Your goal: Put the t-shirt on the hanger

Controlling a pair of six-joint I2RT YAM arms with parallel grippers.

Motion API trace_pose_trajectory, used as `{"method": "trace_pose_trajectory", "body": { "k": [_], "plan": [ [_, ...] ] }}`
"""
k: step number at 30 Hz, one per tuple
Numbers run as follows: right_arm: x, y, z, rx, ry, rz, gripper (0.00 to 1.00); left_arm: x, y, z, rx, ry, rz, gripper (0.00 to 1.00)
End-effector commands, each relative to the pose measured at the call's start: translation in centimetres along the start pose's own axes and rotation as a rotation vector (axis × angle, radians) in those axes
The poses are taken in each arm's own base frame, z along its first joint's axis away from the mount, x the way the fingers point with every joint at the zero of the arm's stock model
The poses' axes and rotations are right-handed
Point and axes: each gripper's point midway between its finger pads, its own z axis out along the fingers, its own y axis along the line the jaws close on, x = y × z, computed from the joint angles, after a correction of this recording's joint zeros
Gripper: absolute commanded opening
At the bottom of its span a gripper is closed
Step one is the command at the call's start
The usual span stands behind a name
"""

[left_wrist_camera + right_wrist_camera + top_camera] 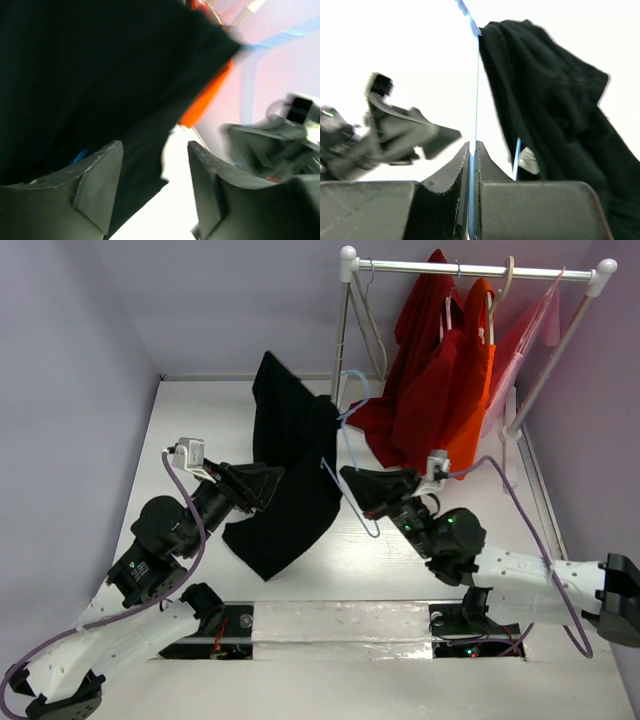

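1. Above the middle of the counter (400,570), just left of the clothes rack (470,268) with its red garments (440,380), the t-shirt (290,470) hung from the hanger (346,440), its lower hem trailing down to the counter surface.
2. The right end effector (352,483) was closed tight on the hanger's thin blue wire, holding it up; the right wrist view showed the wire pinched between the fingers (485,165).
3. The left end effector (275,480) sat against the shirt's left side with its jaws partly apart and nothing pinched; the black cloth hung just beyond the fingertips (100,170).
4. The step in hand looked like dressing the hanger: the cloth covered one side, while the wire near the right end effector stayed bare.
5. The next move probably called for the left end effector to take a fresh hold on the loose cloth and draw it over the bare arm while the right kept the hanger steady.
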Motion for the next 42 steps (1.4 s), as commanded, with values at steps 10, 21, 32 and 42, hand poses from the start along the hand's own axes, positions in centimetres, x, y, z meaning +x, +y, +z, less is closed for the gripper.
{"method": "trace_pose_trajectory", "body": {
  "k": [10, 21, 32, 42],
  "plan": [
    [-7.7, 3.7, -4.9, -0.219, -0.235, 0.091, 0.00, -2.9, 3.3, 3.7, -0.228, -0.139, 0.093, 0.75],
    [-9.5, 4.9, -6.9, -0.278, -0.227, 0.104, 0.00, -4.2, 5.4, 8.2, -0.294, -0.142, 0.262, 0.75],
    [-9.3, 5.3, -6.9, -0.297, -0.211, 0.106, 0.00, -4.8, 1.9, 12.6, -0.072, -0.110, 0.392, 0.77],
    [-9.8, 4.1, -7.1, -0.244, -0.256, 0.076, 0.00, -2.3, 0.7, 8.5, 0.027, -0.085, 0.248, 0.00]
  ]
}}
